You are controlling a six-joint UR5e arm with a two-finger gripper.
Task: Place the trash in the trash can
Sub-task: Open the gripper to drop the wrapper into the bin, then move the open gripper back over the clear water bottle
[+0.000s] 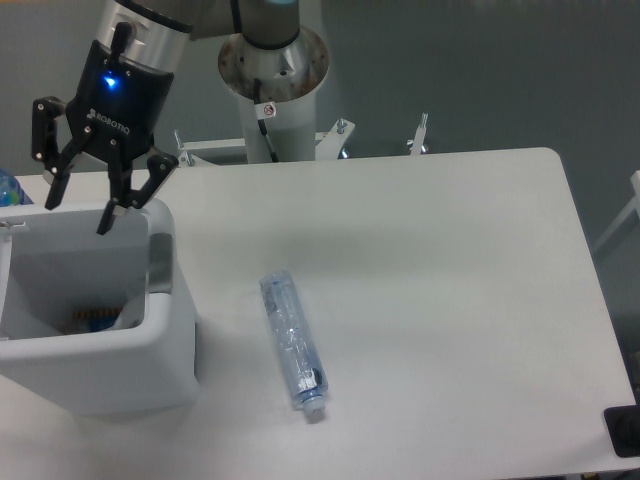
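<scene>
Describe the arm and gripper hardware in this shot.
Black two-finger gripper with angular linkage fingers, white ROBOTIQ lettering on the body and a lit blue LED above it. A silver-grey wrist cuff sits above the body. Behind stands a pale cylindrical arm base with a small red-and-white sticker and a thin dark cable.

End effector (78, 207) spread wide, empty, over trash can (165, 320) at 9 o'clock. Bottle (293, 344) flat on table (440, 290), centre.
</scene>
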